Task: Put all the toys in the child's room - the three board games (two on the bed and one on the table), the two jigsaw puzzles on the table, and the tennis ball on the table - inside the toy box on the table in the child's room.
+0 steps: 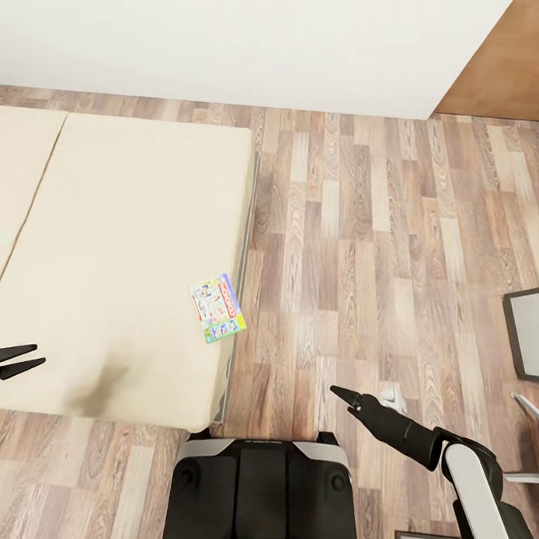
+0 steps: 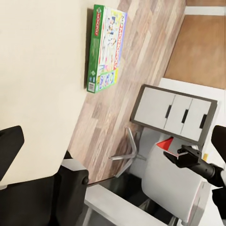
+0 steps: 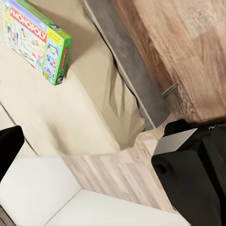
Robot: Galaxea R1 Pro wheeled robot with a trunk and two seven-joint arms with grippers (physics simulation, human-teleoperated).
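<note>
Clearly early on: one board game (image 1: 218, 307) lies untouched at the bed (image 1: 123, 241) edge; left gripper (image 1: 17, 362) spread and empty, right gripper (image 1: 344, 395) spread open too

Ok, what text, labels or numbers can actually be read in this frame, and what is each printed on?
"MONOPOLY": red banner on the lid of the board game lying on the bed near its edge.
The same banner in the head view and left wrist view: too small to read.
Small print on its green side: blurred.
</note>
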